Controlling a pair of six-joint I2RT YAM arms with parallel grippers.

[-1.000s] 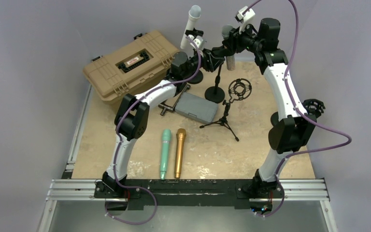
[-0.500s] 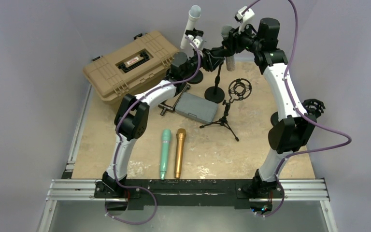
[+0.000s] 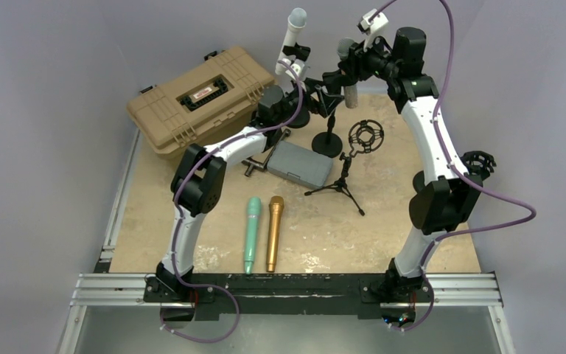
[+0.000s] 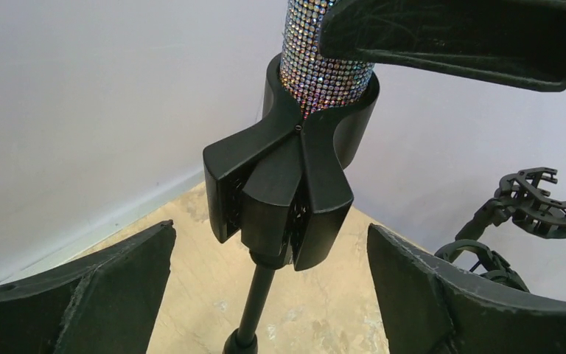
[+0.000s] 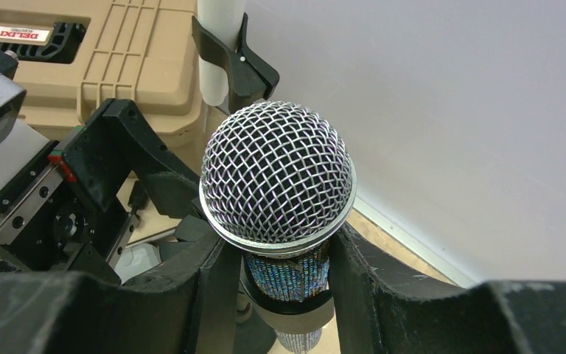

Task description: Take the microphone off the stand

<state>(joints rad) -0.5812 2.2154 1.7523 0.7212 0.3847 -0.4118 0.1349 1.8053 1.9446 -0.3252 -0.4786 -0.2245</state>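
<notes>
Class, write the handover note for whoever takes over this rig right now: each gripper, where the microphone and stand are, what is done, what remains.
Left gripper: open, one finger on each side of the clip, not touching it.
Right gripper: shut on the microphone, on its glittery body just under the mesh head.
Microphone: upright, seated in the clip on top of the stand, at the far middle of the table.
Done: grip taken.
Left: lift the microphone out of the clip, probably straight up.
</notes>
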